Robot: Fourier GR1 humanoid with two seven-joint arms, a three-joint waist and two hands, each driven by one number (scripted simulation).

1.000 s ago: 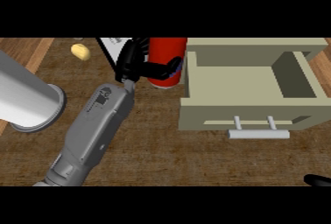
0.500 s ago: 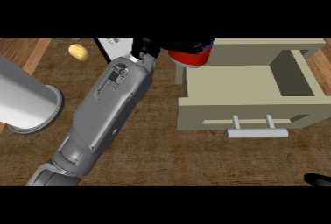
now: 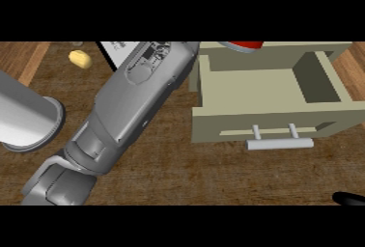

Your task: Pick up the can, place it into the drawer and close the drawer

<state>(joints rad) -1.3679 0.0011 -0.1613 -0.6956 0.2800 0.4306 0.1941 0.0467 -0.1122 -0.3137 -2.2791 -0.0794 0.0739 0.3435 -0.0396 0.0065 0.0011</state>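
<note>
No writing or brand can be read anywhere; the white card [image 3: 119,48] near the top edge shows no legible print.

The counter [image 3: 185,173] is dark brown wood grain, with a lighter wooden strip at the upper left and another at the far right. On it sits a beige drawer [image 3: 271,91], pulled open, its inside bare, with a pale bar handle [image 3: 279,143] on its front.

The can [image 3: 242,45] — only a red sliver with a grey rim shows — sits at the top edge, above the drawer's back wall. The left forearm [image 3: 132,106] runs diagonally up toward it, but the left hand itself is cut off from view, so its fingers cannot be judged.

A dark tip of the right hand [image 3: 349,198] shows at the lower right corner — whether its fingers are open or closed I cannot tell.

A grey cylinder [image 3: 25,120] lies at the left, and a small yellow lump [image 3: 80,58] lies beside the card.
</note>
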